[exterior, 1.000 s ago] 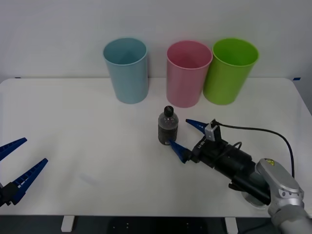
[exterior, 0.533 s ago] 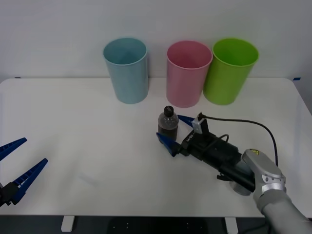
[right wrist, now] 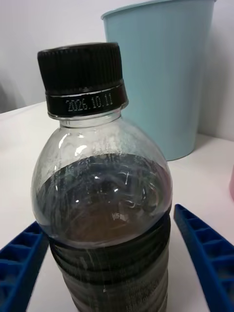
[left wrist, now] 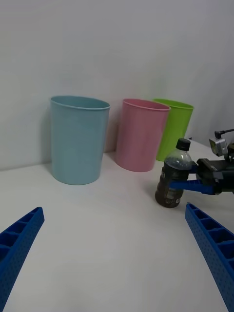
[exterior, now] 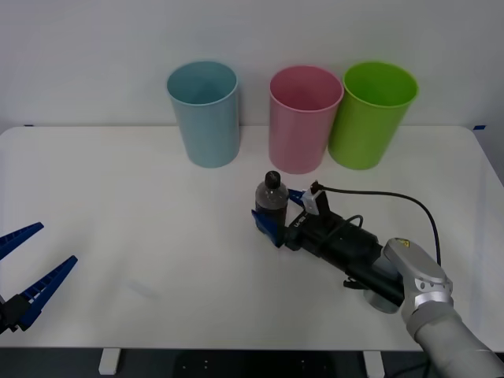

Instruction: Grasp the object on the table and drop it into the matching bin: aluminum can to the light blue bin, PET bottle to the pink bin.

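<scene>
The PET bottle [exterior: 272, 201], dark liquid under a black cap, stands upright on the white table [exterior: 134, 189], in front of the pink bin [exterior: 304, 118]. My right gripper [exterior: 279, 211] is open and low over the table, with one blue finger on each side of the bottle's body. In the right wrist view the bottle [right wrist: 105, 195] sits close between the fingers [right wrist: 207, 253], and a small gap shows on one side. The light blue bin [exterior: 205, 114] stands left of the pink one. My left gripper [exterior: 57, 242] waits open at the table's near left edge.
A lime green bin [exterior: 370, 114] stands right of the pink bin, almost touching it. All three bins line the table's far edge against the wall. A black cable [exterior: 394, 201] loops from my right wrist over the table.
My right gripper has slid forward and left along the table until its open fingers straddle the bottle. The bottle and the left arm have not moved.
</scene>
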Available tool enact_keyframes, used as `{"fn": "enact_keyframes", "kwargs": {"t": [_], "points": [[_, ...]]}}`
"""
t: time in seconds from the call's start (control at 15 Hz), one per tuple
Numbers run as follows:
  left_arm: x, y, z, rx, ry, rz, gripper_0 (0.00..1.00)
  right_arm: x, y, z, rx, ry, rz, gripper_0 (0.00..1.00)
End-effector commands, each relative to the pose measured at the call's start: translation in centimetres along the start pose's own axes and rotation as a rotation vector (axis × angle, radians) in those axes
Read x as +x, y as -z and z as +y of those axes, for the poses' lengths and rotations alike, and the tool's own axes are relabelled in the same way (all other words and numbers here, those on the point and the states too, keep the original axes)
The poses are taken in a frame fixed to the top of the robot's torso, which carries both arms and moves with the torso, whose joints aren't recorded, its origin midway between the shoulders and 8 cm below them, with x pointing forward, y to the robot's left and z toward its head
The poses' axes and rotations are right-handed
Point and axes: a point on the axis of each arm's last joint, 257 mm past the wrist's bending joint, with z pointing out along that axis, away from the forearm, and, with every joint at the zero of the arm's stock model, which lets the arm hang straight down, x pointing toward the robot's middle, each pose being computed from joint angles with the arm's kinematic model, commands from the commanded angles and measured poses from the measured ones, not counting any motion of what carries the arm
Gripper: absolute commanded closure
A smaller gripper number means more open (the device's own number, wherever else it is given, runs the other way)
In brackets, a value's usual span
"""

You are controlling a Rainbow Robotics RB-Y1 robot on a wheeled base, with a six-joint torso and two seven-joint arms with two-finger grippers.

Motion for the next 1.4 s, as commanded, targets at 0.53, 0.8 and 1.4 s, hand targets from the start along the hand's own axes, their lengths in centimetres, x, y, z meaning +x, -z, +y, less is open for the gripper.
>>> {"fn": "enact_keyframes", "kwargs": {"t": [0.53, 0.8, 1.4], "points": [[0.0, 0.0, 0.0, 0.0, 0.0, 0.0, 0.0, -0.6, -0.1, -0.1, 0.001, 0.013, -0.009, 1.0], [0.0, 0.0, 0.0, 0.0, 0.0, 0.0, 0.0, -2.8, 0.9, -0.7, -0.02, 0.026, -0.049, 1.0], [0.0, 0.0, 0.0, 0.0, 0.0, 0.0, 0.0, -12.4, 4.6, -3.0, -0.031, -0.101, -0.178, 1.0]]}}
